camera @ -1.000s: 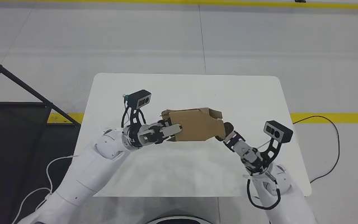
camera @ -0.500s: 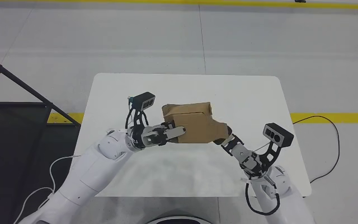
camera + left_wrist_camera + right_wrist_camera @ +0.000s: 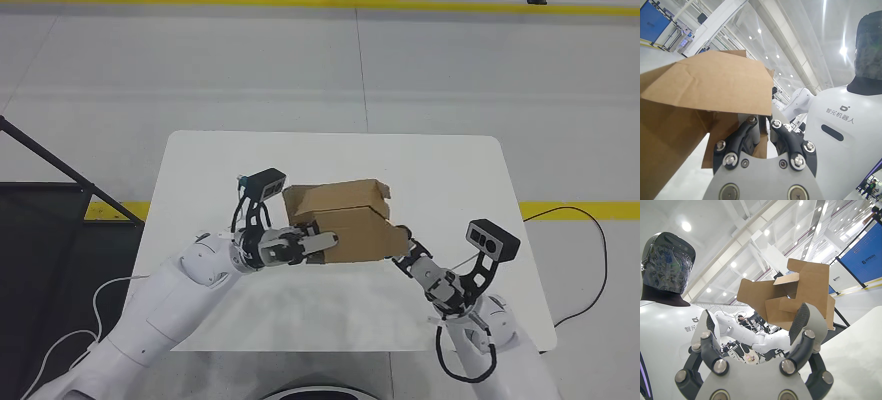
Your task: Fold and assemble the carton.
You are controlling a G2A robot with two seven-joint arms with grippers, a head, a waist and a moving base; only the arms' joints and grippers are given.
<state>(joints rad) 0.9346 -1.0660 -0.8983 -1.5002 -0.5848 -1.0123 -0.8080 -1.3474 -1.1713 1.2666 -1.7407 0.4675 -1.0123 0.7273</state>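
Carton [image 3: 350, 230]: left hand [image 3: 764, 121] clamped on flap [image 3: 715, 85], right hand [image 3: 756, 321] open at opposite end.

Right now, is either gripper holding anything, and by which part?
Left gripper pinches the carton by an end flap; right gripper is open at the other end.

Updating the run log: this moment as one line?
carton: partly folded | left gripper: shut on carton edge | right gripper: open at carton's other end
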